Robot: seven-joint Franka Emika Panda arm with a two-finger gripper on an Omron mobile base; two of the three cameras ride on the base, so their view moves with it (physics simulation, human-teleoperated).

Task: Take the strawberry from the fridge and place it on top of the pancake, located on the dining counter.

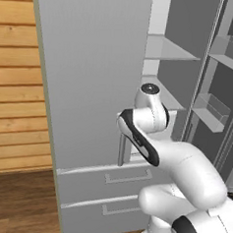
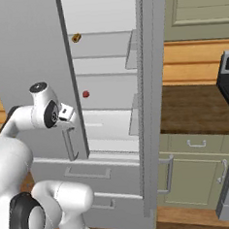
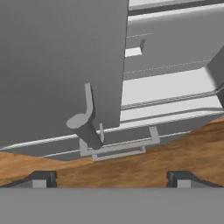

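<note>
The fridge stands close ahead, its left door shut and its right door swung open. Inside, the strawberry, a tiny dark-red berry, lies on a middle shelf near the edge of the shut door. My gripper is open, its fingertips wide apart with nothing between them. It hangs in front of the shut left door, at the upper end of that door's bar handle, below and left of the strawberry. My wrist shows by the door edge. The pancake and the dining counter are out of view.
A small brown-orange food item sits on the upper shelf. The open right door carries bins. Two drawers lie under the doors. A wall counter with green cabinets and a dark stove stand to the right.
</note>
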